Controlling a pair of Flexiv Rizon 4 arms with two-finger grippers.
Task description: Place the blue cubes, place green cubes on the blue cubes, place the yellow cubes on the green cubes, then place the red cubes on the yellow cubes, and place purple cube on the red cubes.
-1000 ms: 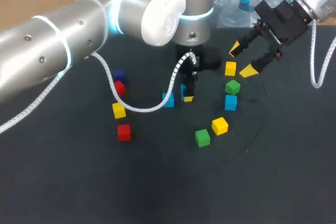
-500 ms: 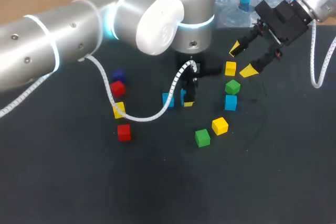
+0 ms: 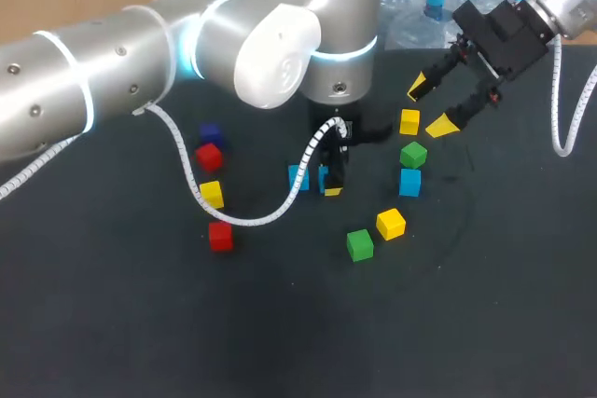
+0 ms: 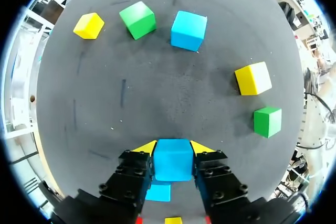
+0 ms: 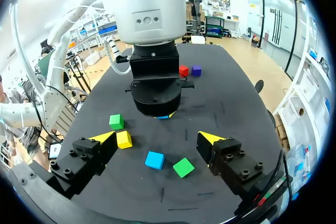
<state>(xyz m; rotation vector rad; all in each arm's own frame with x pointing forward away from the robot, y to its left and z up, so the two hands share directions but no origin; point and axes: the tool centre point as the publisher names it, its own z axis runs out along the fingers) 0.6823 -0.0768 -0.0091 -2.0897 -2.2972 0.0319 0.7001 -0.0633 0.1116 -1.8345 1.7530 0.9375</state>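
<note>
My left gripper [image 3: 330,180] [image 4: 173,148] is shut on a blue cube [image 4: 173,160], just above the table. A second blue cube [image 3: 298,177] [image 4: 158,192] lies right beside it. To the right of the left gripper, a third blue cube [image 3: 409,182] [image 4: 189,30] and a green cube [image 3: 413,154] [image 4: 137,19] sit side by side, with a yellow cube [image 3: 409,121] [image 4: 88,25] beyond them. My right gripper [image 3: 434,105] [image 5: 157,137] hangs open and empty above this group. Another yellow cube [image 3: 391,223] and another green cube [image 3: 360,244] lie nearer the front.
On the table's left side are a purple cube [image 3: 211,133], two red cubes [image 3: 209,157] [image 3: 220,236] and a yellow cube [image 3: 212,194]. My left arm's white cable [image 3: 252,216] loops low over the table between these and the blue cubes.
My left gripper has shifted slightly over the table with the blue cube still held. The right arm and the loose cubes have not moved.
</note>
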